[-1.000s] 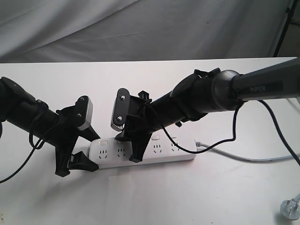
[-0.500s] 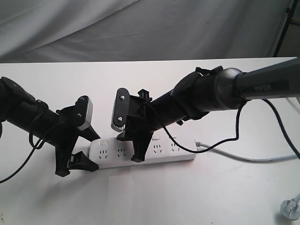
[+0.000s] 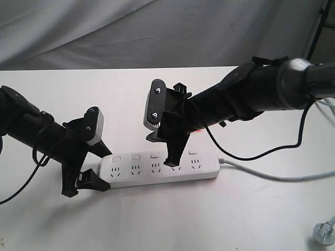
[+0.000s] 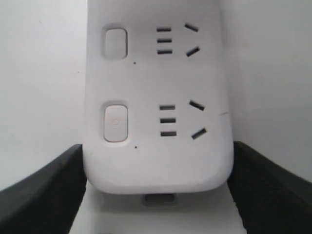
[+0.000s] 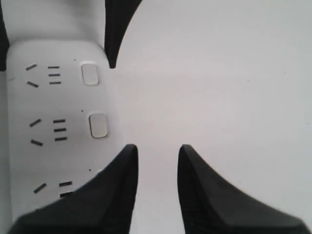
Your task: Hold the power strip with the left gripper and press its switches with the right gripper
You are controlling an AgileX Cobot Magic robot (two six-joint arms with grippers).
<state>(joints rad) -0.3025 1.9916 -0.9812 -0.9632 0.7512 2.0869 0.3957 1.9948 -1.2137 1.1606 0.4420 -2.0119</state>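
A white table [image 3: 246, 214] in front of a crumpled grey cloth backdrop [image 3: 94, 31]. The power strip [image 3: 157, 170] lies flat near the middle, lengthways across the exterior view, sockets up. Its grey cord [image 3: 261, 175] trails off the right end, and a grey plug [image 3: 324, 231] sits well apart in the near right corner.

On the strip's left end, the left gripper [image 4: 157, 163] has hold of it. The left wrist view shows a black finger [image 4: 44, 190] tight against each long edge of the rounded end, clamped on, with the strip between them. Two of the switches [image 4: 115, 123] sit right there in that view, each beside its socket.

Over to the right gripper [image 3: 171, 159]: it reaches in from the right and points steeply down at the strip's button row. Three buttons show clear to its left and one to its right. The fingers [image 3: 172, 146] cover the spot between them, so the tips stand at the fourth switch from the left end. Touching it or just above? Cannot tell from here.

The right wrist view shows a narrow gap between the jaws, tips slightly apart with nothing between them. One finger is over the strip's button-side edge, the other over bare table.
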